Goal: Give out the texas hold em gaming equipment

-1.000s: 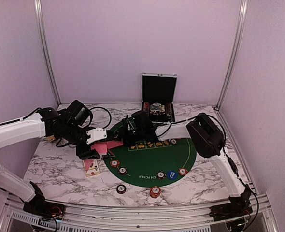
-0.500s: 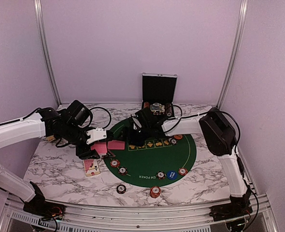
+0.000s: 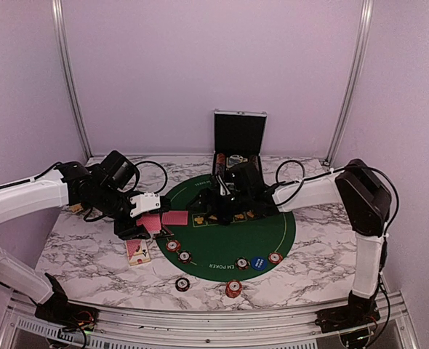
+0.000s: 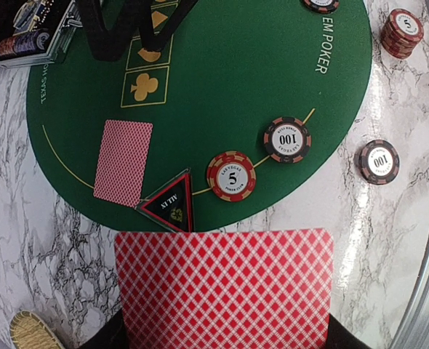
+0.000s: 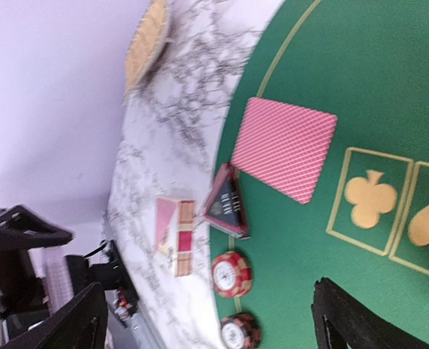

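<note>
The single red-backed card [image 4: 123,162] lies face down on the left part of the green felt mat [image 4: 222,80], just beside the dark triangular token [image 4: 169,209] at the mat's rim. The held cards [image 4: 222,287] hang over the marble surface [image 3: 91,254] next to the mat, clamped in the jaws of the left gripper [image 3: 140,224]; how many there are I cannot tell. The right gripper [image 3: 224,209] hovers over the mat, jaws wide apart with nothing between them.

To deal the next card well, I judge the right jaws should meet the free edge of the held cards, pinch only the top one and draw it off flat. It should land clear of the token and the 5 chip [image 4: 231,175].

The left wrist view alone makes the chip faces readable. The top view shows the open chip case [image 3: 238,145], which the left wrist view shows only in part. The right wrist view shows a small box [image 5: 174,225] near the token, hidden from the left wrist camera by the held cards.
</note>
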`<action>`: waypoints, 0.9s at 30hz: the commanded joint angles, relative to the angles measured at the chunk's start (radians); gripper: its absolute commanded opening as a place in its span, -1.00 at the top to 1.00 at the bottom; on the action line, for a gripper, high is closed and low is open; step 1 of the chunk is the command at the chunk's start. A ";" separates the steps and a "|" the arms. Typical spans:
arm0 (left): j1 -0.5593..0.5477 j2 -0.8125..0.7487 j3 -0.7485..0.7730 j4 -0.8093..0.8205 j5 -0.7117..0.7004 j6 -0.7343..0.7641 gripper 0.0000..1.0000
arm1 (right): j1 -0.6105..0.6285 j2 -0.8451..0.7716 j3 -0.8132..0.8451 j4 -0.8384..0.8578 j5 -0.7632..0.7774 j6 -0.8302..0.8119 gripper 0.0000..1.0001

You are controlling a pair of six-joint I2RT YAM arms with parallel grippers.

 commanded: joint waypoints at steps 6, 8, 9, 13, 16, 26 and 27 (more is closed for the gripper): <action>0.004 0.002 0.050 -0.017 0.011 -0.023 1.00 | 0.086 -0.023 -0.042 0.371 -0.178 0.242 -0.93; 0.004 0.004 0.054 -0.017 0.007 -0.024 1.00 | 0.098 -0.005 -0.034 0.411 -0.194 0.269 -0.93; 0.004 0.005 0.055 -0.016 0.005 -0.024 1.00 | 0.105 0.002 -0.028 0.419 -0.199 0.275 -0.93; 0.004 0.004 0.058 -0.017 0.006 -0.027 1.00 | 0.125 0.032 -0.004 0.439 -0.219 0.296 -0.93; 0.004 0.005 0.059 -0.017 0.008 -0.029 1.00 | 0.133 0.051 0.001 0.473 -0.230 0.324 -0.92; 0.005 0.015 0.064 -0.016 0.003 -0.026 1.00 | 0.150 0.099 0.043 0.543 -0.254 0.386 -0.91; 0.004 0.018 0.066 -0.016 0.003 -0.026 1.00 | 0.151 0.106 0.048 0.550 -0.254 0.391 -0.91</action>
